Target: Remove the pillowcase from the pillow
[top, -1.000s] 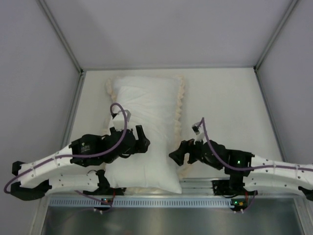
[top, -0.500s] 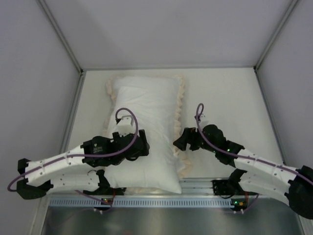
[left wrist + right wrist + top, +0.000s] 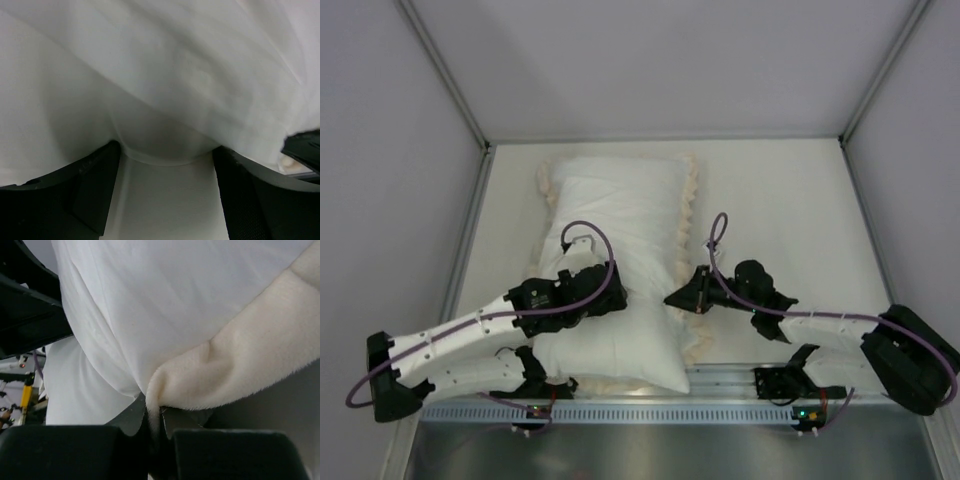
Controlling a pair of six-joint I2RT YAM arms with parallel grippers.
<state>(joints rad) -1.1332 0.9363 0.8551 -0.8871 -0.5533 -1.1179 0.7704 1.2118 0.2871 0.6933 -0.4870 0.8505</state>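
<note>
Shows plain white, no print, across the pillow (image 3: 620, 230) between the two claws. Reads cream, plush and unpatterned, on the pillowcase (image 3: 240, 365) frill right at the tips of the right claw (image 3: 672, 298). Stays matte black over the right claw and the left claw (image 3: 618, 296) alike. Runs white with black joints along the left arm (image 3: 450, 335) and right arm (image 3: 830, 325) behind the claws. Loops purple as a cable (image 3: 582, 228) above the left claw. Lies off-white as the table (image 3: 790, 200) beyond the right claw, pale grey on the walls (image 3: 670, 60) farther off.
</note>
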